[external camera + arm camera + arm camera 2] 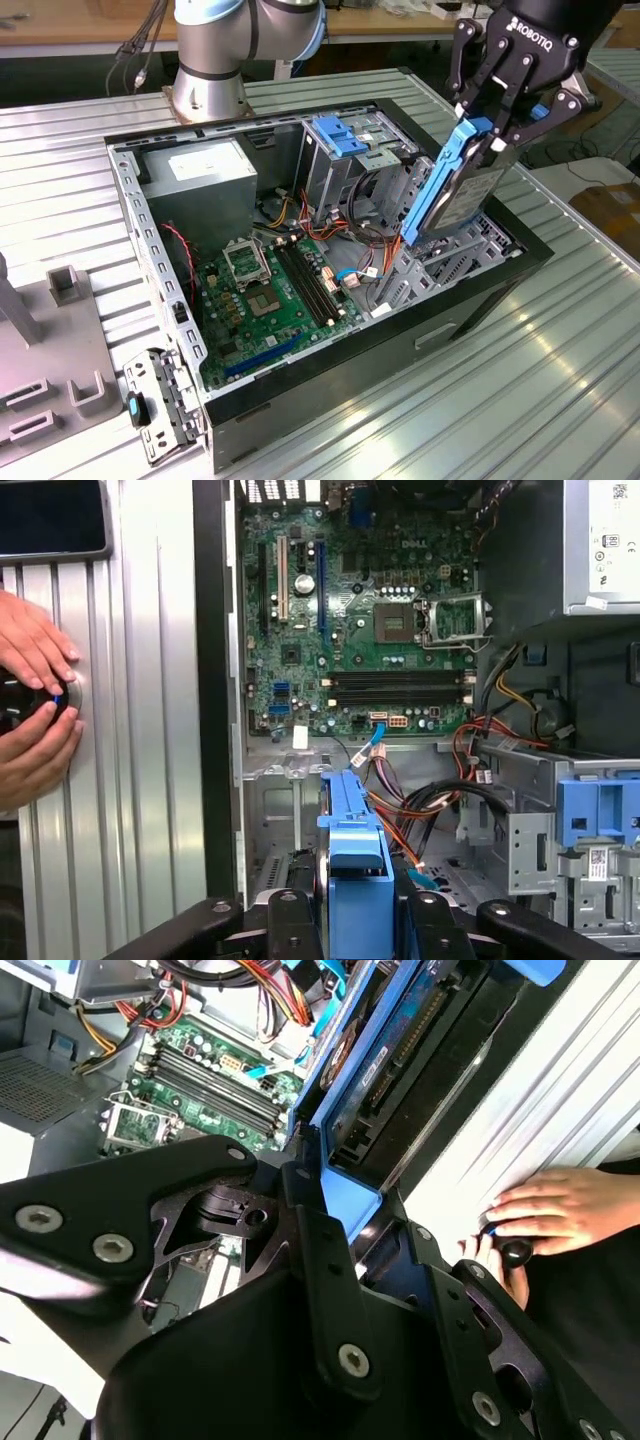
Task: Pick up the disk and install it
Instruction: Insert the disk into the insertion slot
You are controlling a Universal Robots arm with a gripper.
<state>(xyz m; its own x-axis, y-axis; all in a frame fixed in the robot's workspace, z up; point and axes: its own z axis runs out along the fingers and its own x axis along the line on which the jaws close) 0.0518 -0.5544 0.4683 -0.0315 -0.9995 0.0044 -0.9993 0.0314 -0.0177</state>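
Note:
My black gripper (pixel 492 135) is shut on the disk (pixel 450 195), a silver-grey drive with blue side rails that hangs on edge, tilted, over the open computer case (pixel 330 360) at the exterior view's right. Its lower end reaches down toward the metal drive bay (pixel 440 265) at the case's near right corner; whether it touches the bay I cannot tell. In the first wrist view the disk's blue rail (pixel 352 855) stands between my fingers above the case floor. In the second wrist view the disk (pixel 395 1070) runs away from my fingers (pixel 315 1250) with its connector edge showing.
Inside the case lie a green motherboard (pixel 270 290), a grey power-supply box (pixel 205 175), a tall cage with a light-blue handle (pixel 335 135) and loose orange and black cables (pixel 350 245). A person's hands (pixel 35 705) rest on a knob on the ribbed metal table (pixel 560 350) beside the case.

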